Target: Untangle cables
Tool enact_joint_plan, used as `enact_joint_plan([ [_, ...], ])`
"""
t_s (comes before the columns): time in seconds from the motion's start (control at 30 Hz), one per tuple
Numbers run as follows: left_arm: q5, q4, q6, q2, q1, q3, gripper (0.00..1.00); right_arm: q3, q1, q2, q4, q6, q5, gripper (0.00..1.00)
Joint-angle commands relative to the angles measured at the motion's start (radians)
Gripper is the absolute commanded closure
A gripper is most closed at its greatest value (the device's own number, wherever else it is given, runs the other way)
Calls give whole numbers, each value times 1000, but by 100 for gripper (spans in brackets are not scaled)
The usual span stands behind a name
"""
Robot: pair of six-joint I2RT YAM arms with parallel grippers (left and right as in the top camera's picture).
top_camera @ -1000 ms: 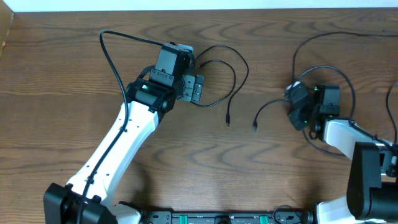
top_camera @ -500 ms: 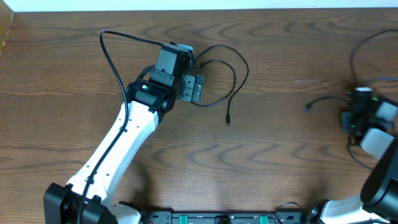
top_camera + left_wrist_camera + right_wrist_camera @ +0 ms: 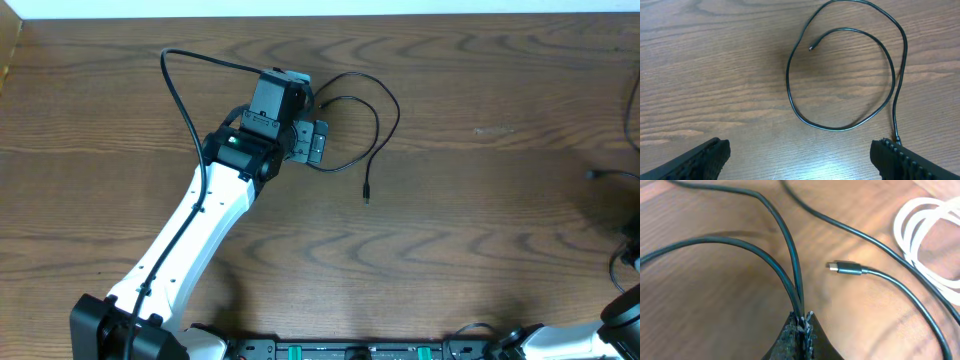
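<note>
One black cable (image 3: 378, 120) lies in a loose loop on the wooden table, right of my left gripper (image 3: 312, 142), and its plug end (image 3: 366, 196) points toward the near edge. In the left wrist view that loop (image 3: 840, 80) lies ahead of my left gripper (image 3: 800, 157), which is wide open with nothing in it. My right gripper (image 3: 801, 320) is shut on two strands of a second black cable (image 3: 785, 235). A plug (image 3: 845, 268) on a black cord lies just beyond it. A coiled white cable (image 3: 930, 235) lies at the far right.
The left arm (image 3: 190, 240) stretches from the near left edge to the table's middle, with its own thick wire (image 3: 180, 90) arching over it. A cable tip (image 3: 592, 175), dark cord and part of the right arm show at the overhead view's right edge.
The right gripper has carried its black cable to the right, partly out of the overhead view. The left arm and the looped cable beside it have not moved.
</note>
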Motion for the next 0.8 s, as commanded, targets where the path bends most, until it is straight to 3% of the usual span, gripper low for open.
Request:
enact_joint_plan([
  [0.0, -9, -3, 14, -8, 3, 11, 5, 16, -41, 10, -2, 149, 11, 99],
  [0.33, -9, -2, 14, -8, 3, 11, 5, 15, -57, 10, -20, 207, 18, 98],
  [0.4, -9, -2, 14, -8, 3, 11, 5, 15, -57, 10, -22, 214, 18, 83],
  [0.53, -10, -2, 14, -8, 3, 11, 5, 15, -57, 10, -23, 214, 12, 35],
  [0.6, -9, -2, 14, -8, 3, 11, 5, 16, -58, 8, -16, 246, -8, 17],
  [0.77, -9, -2, 14, -8, 3, 11, 5, 16, -57, -6, -12, 273, -120, 1],
])
